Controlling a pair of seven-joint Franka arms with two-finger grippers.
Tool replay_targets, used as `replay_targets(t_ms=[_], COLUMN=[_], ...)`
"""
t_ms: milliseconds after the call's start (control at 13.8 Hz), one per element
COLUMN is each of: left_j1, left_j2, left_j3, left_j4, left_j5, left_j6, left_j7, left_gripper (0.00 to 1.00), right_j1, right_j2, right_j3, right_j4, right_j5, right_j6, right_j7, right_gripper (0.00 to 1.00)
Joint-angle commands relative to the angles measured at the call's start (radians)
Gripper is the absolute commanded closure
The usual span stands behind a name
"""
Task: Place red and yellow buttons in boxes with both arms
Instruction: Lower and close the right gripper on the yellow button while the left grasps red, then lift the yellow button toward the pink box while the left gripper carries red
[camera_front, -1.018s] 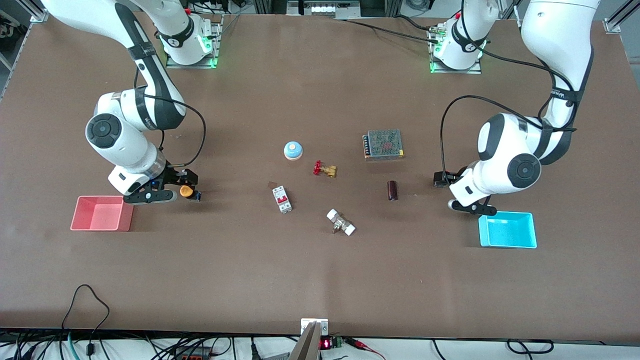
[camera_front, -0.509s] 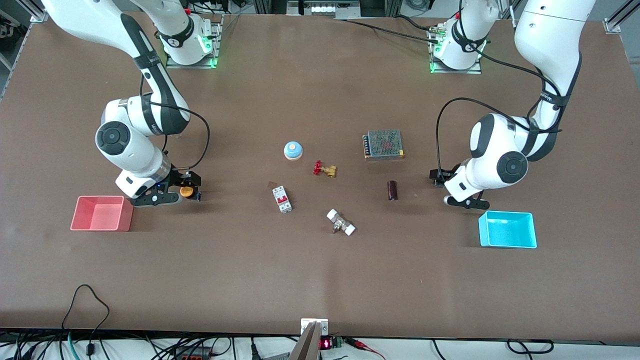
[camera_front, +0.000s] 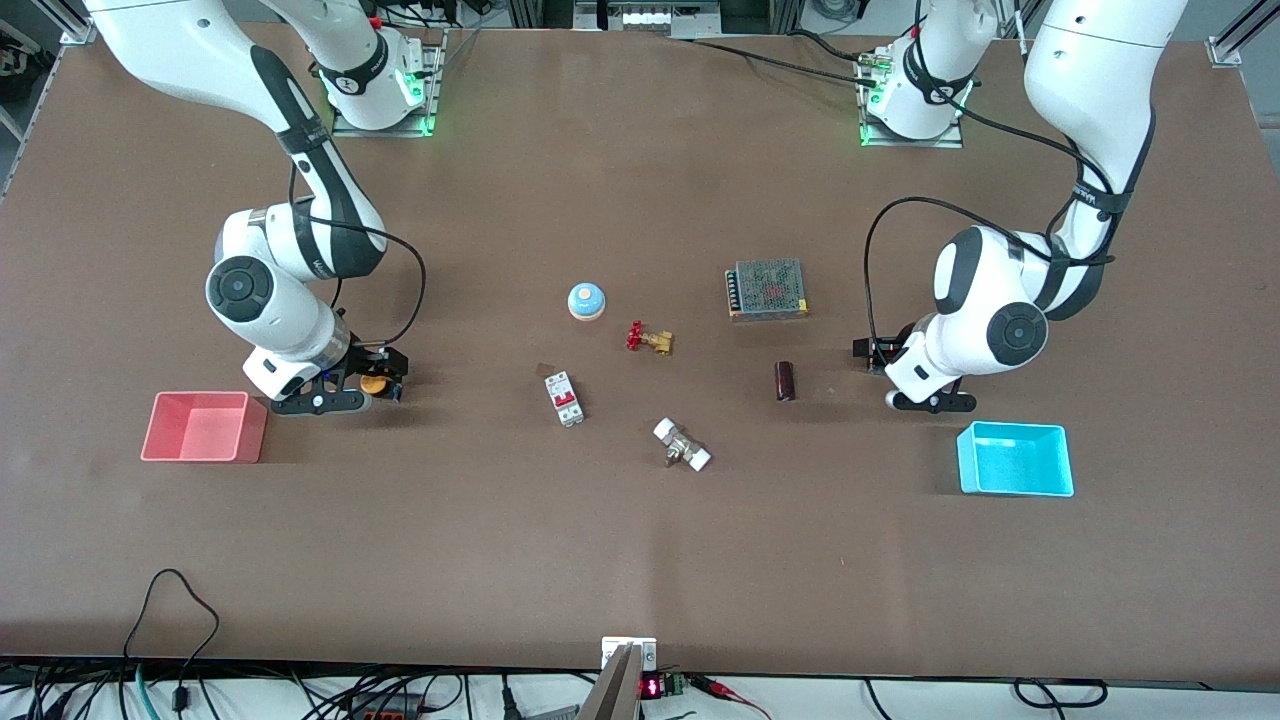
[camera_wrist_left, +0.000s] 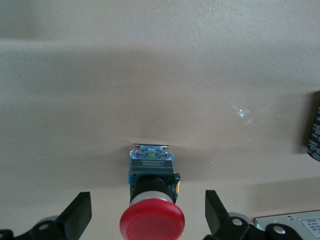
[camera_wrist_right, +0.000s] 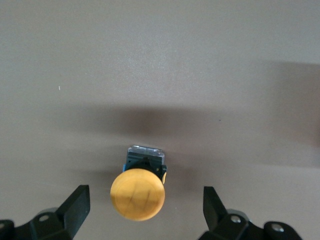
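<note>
The yellow button (camera_front: 374, 383) lies on the table beside the salmon-pink box (camera_front: 200, 427), toward the middle of the table. My right gripper (camera_front: 362, 388) is low over it and open. In the right wrist view the yellow button (camera_wrist_right: 138, 192) lies between the two fingers of the right gripper (camera_wrist_right: 144, 200), apart from both. My left gripper (camera_front: 900, 383) is low beside the cyan box (camera_front: 1015, 460) and hides the red button in the front view. In the left wrist view the red button (camera_wrist_left: 152, 217) lies between the open fingers of the left gripper (camera_wrist_left: 146, 205), untouched.
In the middle of the table lie a light-blue dome (camera_front: 586, 300), a brass valve with a red handwheel (camera_front: 648, 338), a white breaker (camera_front: 564, 398), a white-ended fitting (camera_front: 682, 445), a dark cylinder (camera_front: 785, 380) and a grey mesh-topped unit (camera_front: 767, 289).
Both arms have shifted a little toward the table's middle. The left gripper has drawn away from the cyan box. The yellow button has not moved.
</note>
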Motion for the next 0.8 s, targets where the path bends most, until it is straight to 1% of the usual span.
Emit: replay_targets(t_ms=[0, 73, 145, 218, 364, 436, 582, 655, 727], left_j1=[-0.001, -0.001, -0.001, -0.001, -0.001, -0.002, -0.001, -0.002, -0.001], left_j2=[0.024, 0.026, 0.026, 0.026, 0.029, 0.030, 0.030, 0.029, 0.023], left_j3=[-0.002, -0.002, -0.002, -0.002, -0.002, -0.002, -0.002, -0.002, -0.002], left_j4=[-0.002, -0.002, -0.002, -0.002, -0.002, -0.002, -0.004, -0.004, -0.005], left_j5=[-0.025, -0.025, -0.025, -0.025, -0.023, -0.025, -0.025, -0.026, -0.025], left_j6=[0.041, 0.049, 0.049, 0.049, 0.049, 0.049, 0.049, 0.046, 0.043], left_j7=[-0.001, -0.001, 0.001, 0.002, 0.007, 0.007, 0.005, 0.007, 0.008], left_gripper=[0.00, 0.00, 0.00, 0.06, 0.23, 0.29, 0.43, 0.53, 0.63], right_j1=[0.004, 0.004, 0.004, 0.004, 0.004, 0.004, 0.004, 0.004, 0.004], right_j2=[0.016, 0.018, 0.019, 0.019, 0.019, 0.019, 0.019, 0.021, 0.021], right_j3=[-0.001, -0.001, -0.001, -0.001, -0.001, -0.001, -0.001, -0.001, -0.001], right_j4=[0.010, 0.010, 0.010, 0.010, 0.011, 0.011, 0.013, 0.013, 0.013], right_j5=[0.001, 0.001, -0.001, -0.004, -0.005, -0.005, -0.005, -0.007, -0.007], right_j6=[0.011, 0.011, 0.011, 0.011, 0.011, 0.011, 0.011, 0.011, 0.011], right_j7=[0.017, 0.015, 0.015, 0.015, 0.014, 0.014, 0.012, 0.012, 0.012], right_gripper=[0.00, 0.04, 0.12, 0.21, 0.41, 0.48, 0.56, 0.59, 0.59])
